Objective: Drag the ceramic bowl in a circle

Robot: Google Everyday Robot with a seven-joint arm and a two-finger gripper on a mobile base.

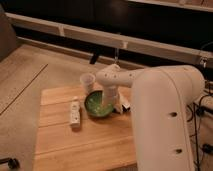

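we are looking at a dim room with a dark wall and a pale rail behind, and a wooden table point(85, 145) standing on a tan floor. the bowl point(93, 104) is sitting in the table's far half, just in front of the pale cup point(87, 80) and just right of a white bottle-like thing point(75, 113) lying flat. our arm point(160, 100) is reaching in from the right and bending down, and the gripper point(107, 103) is meeting the bowl at its right side, at or over the rim. whether it is wide, narrow or pinching the rim we cannot tell, as the wrist is hiding it. we are judging that lowering the gripper to the bowl is the step in hand. the next move is calling for a steady hold and a slow sweep, keeping the bowl flat on the wood. we are thinking the loop needs to be tight, since the cup and the white thing are lying close and could get knocked.
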